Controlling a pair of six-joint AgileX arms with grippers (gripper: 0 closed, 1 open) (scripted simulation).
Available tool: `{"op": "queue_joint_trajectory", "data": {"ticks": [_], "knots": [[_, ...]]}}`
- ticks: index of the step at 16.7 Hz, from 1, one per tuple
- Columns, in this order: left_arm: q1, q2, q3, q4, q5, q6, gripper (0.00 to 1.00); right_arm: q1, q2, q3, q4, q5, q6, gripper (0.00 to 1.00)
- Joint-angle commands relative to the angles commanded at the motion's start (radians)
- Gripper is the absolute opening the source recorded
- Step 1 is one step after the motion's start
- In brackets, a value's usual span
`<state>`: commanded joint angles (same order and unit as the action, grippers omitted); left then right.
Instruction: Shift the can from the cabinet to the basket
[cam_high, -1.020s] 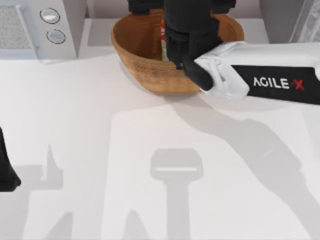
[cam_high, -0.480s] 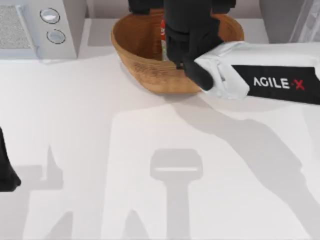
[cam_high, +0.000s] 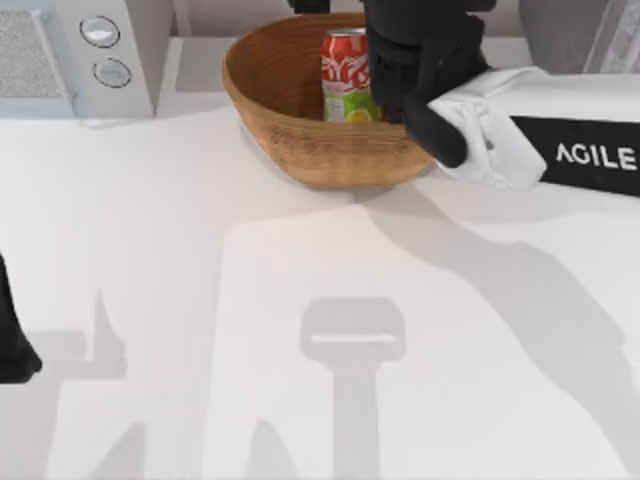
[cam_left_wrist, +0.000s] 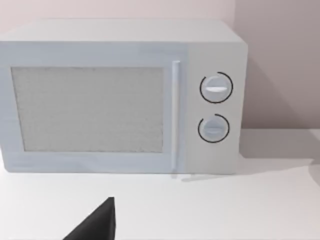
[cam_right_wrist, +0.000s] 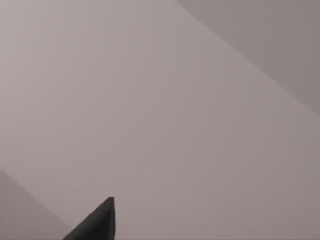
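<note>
- Can (cam_high: 346, 76): upright inside the basket (cam_high: 300, 140), at 12 o'clock on the surface (cam_high: 300, 300).
- Right hand (cam_high: 405, 60): just beside the can at its 3 o'clock; finger state cannot be told.
- Left arm (cam_high: 12, 340): parked at 9 o'clock.

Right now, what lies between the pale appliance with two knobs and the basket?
In the top view, only bare white table lies between the appliance and the basket. The can stands inside the basket.
</note>
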<state>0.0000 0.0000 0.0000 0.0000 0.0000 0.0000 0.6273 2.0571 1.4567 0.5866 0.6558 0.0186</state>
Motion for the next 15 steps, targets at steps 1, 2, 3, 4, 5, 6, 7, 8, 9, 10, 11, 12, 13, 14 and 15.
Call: {"op": "queue_joint_trajectory", "data": {"ticks": [1, 2, 3, 4, 5, 6, 7, 8, 9, 10, 11, 12, 13, 14, 15], "knots": [[0.0, 0.0, 0.0, 0.0, 0.0, 0.0, 1.0, -0.018, -0.053, -0.038, -0.015, -0.017, -0.001, 1.0], [0.0, 0.0, 0.0, 0.0, 0.0, 0.0, 1.0, -0.038, -0.116, -0.083, -0.033, -0.036, -0.002, 1.0], [0.0, 0.0, 0.0, 0.0, 0.0, 0.0, 1.0, -0.061, -0.189, -0.135, -0.054, -0.059, -0.003, 1.0], [0.0, 0.0, 0.0, 0.0, 0.0, 0.0, 1.0, -0.085, -0.273, -0.194, -0.077, -0.085, -0.004, 1.0], [0.0, 0.0, 0.0, 0.0, 0.0, 0.0, 1.0, -0.112, -0.367, -0.257, -0.102, -0.113, -0.005, 1.0], [0.0, 0.0, 0.0, 0.0, 0.0, 0.0, 1.0, -0.141, -0.471, -0.326, -0.13, -0.144, -0.006, 1.0], [0.0, 0.0, 0.0, 0.0, 0.0, 0.0, 1.0, -0.171, -0.583, -0.398, -0.159, -0.177, -0.007, 1.0], [0.0, 0.0, 0.0, 0.0, 0.0, 0.0, 1.0, -0.202, -0.701, -0.474, -0.19, -0.211, -0.008, 1.0], [0.0, 0.0, 0.0, 0.0, 0.0, 0.0, 1.0, -0.234, -0.823, -0.552, -0.221, -0.246, -0.009, 1.0], [0.0, 0.0, 0.0, 0.0, 0.0, 0.0, 1.0, -0.267, -0.948, -0.631, -0.253, -0.282, -0.01, 1.0], [0.0, 0.0, 0.0, 0.0, 0.0, 0.0, 1.0, -0.3, -1.073, -0.711, -0.285, -0.318, -0.011, 1.0], [0.0, 0.0, 0.0, 0.0, 0.0, 0.0, 1.0, -0.334, -1.197, -0.79, -0.317, -0.354, -0.012, 1.0], [0.0, 0.0, 0.0, 0.0, 0.0, 0.0, 1.0, -0.368, -1.317, -0.868, -0.349, -0.389, -0.013, 1.0], [0.0, 0.0, 0.0, 0.0, 0.0, 0.0, 1.0, -0.401, -1.432, -0.945, -0.38, -0.424, -0.014, 1.0], [0.0, 0.0, 0.0, 0.0, 0.0, 0.0, 1.0, -0.433, -1.539, -1.02, -0.41, -0.458, -0.014, 1.0]]}}
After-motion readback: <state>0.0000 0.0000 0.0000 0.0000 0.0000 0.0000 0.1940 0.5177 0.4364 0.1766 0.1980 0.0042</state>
